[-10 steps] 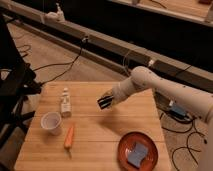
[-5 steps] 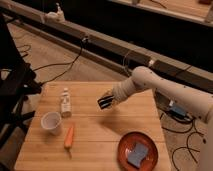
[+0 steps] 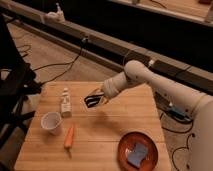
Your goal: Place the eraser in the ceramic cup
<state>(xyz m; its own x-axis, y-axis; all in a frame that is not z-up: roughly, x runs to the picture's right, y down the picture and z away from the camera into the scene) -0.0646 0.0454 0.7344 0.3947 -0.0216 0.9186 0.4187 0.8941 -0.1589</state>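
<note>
Wooden tabletop [image 3: 105,130] fills the lower-left and centre of the frame. Floor behind it has dark cables [image 3: 65,62] running across, upper left. A long dark ledge [image 3: 100,42] crosses the top of the frame on a diagonal. Some black gear [image 3: 15,90] at the left edge, can't tell what it is.

White robot arm [image 3: 150,80] comes in from the right edge, bends at centre-right and reaches leftward and down over the tabletop.

Orange-red plate [image 3: 125,145] sits at lower right of the tabletop, close to the bottom edge of the frame. Blue-grey square pad [image 3: 137,154] lies on the plate.

Ceramic cup [image 3: 51,121], white, upright, mouth up, at lower left of the tabletop. Nothing seen inside it.

Orange carrot [image 3: 69,136] lies flat just right of the cup and a bit lower, near it but not touching.

Small white bottle [image 3: 65,102] stands upright above the cup, left of centre.

End effector [image 3: 93,100] hangs above the tabletop at frame centre, just right of the bottle, well apart from the cup. Fingers pinched on the eraser [image 3: 90,102]: black block with a pale stripe, held tilted, off the tabletop, up and to the right of the cup.
</note>
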